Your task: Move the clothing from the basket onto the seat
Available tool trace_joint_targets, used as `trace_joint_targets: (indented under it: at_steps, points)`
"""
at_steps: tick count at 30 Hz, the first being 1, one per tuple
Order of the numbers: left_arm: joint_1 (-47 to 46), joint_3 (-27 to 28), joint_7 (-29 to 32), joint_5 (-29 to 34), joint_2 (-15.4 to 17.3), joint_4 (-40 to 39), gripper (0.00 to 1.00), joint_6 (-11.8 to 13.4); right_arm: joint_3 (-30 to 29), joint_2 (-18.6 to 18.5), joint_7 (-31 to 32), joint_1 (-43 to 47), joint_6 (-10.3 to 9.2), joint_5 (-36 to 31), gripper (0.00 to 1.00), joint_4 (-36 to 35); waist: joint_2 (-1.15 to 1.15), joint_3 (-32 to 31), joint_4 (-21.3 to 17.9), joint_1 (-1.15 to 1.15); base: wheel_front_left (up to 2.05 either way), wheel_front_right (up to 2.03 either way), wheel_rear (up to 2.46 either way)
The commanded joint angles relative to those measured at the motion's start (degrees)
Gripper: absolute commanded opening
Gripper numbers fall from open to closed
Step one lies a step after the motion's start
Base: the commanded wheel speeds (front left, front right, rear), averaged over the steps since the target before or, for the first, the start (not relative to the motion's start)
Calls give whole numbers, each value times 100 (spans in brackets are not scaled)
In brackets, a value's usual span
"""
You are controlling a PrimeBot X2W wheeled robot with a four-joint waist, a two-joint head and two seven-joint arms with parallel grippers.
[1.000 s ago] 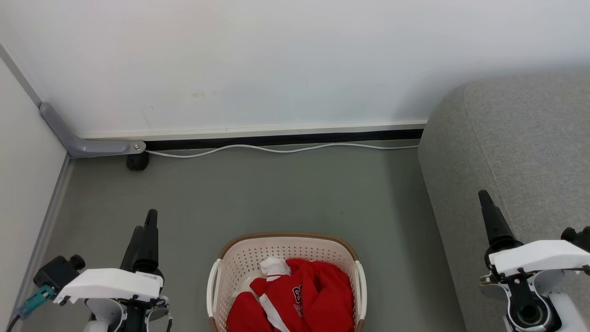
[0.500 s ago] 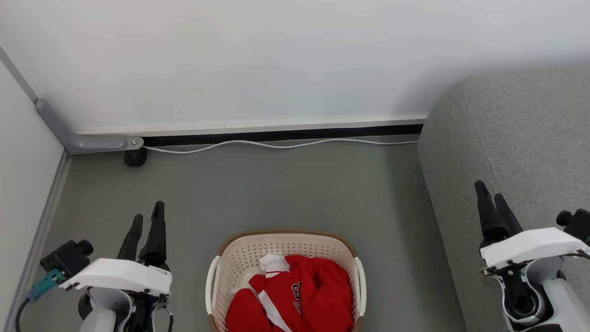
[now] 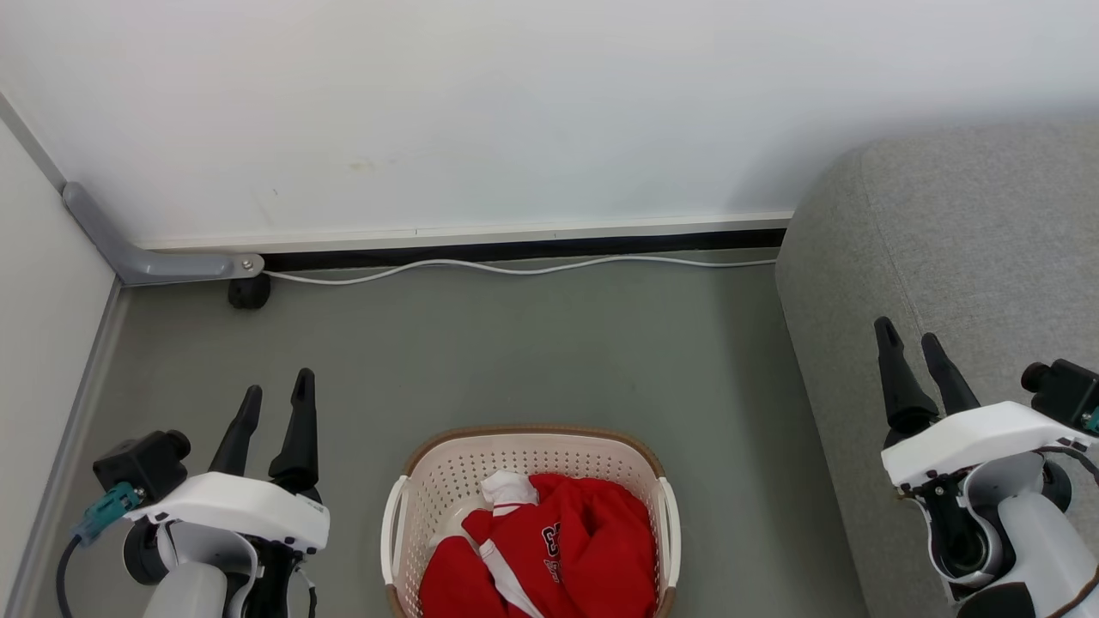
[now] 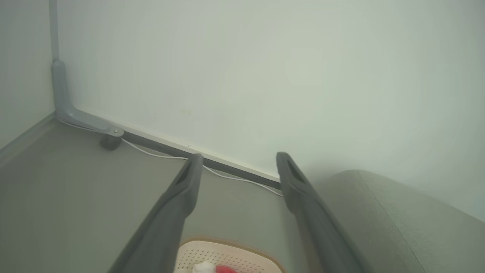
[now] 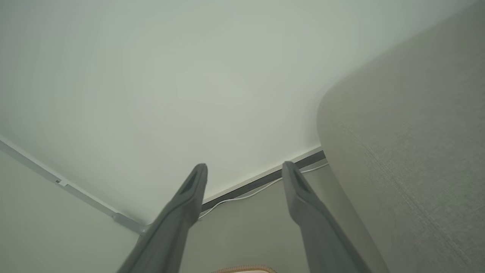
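Head view, left arm: the left gripper point(image 3: 276, 384) rises at the lower left above the floor point(image 3: 532, 343), to the left of the basket point(image 3: 532, 432) and apart from it. Its fingers point up the frame toward the wall point(image 3: 515, 112), and its white wrist housing sits below them.
Left gripper's fingers: spread with a clear gap, nothing between them.
Head view, right arm: the right gripper point(image 3: 906, 330) stands at the lower right, in front of the seat point(image 3: 970, 249), with its fingers leaning slightly left.
Right gripper's fingers: parted and empty.
Clothing: the clothing point(image 3: 575, 549) lies heaped inside the basket. It is red, with a white stripe and a white bunched piece at its upper left.
Basket: it stands on the floor between the two arms, apart from the seat.
Cut off: the frame's bottom edge crops the basket's near end and the lower part of the heap. The right edge crops the seat.
Hard to make out: the dark lettering on the red fabric is partly folded under. I cannot tell how many garments make up the heap.
Left wrist view: two dark fingers point(image 4: 182, 197) stand wide apart against the wall. Between them at the bottom edge are the basket's far rim and a scrap of white and red. The seat's rounded corner lies to the right, and a white cable point(image 4: 151, 152) runs along the skirting.
Right wrist view: its spread fingers point(image 5: 185, 204) frame the wall. The seat's grey side looms large on the right, and a sliver of the basket's brown rim touches the bottom edge.
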Motion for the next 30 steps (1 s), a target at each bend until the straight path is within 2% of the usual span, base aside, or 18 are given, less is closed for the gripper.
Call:
trace_joint_targets:
  at_steps: [1, 30]
  points:
    - [-326, 153, -106, 270, 124, -96, 100, -31, 129, -107, -123, -300, 19, -248, 100, -80, 0, 0, 0, 0, 0, 0, 0]
    - [-632, 287, -577, 2452, 106, 86, 100, -34, 402, -270, -594, -904, 25, -2108, 100, 307, 0, 145, -7, 0, 0, 0, 0]
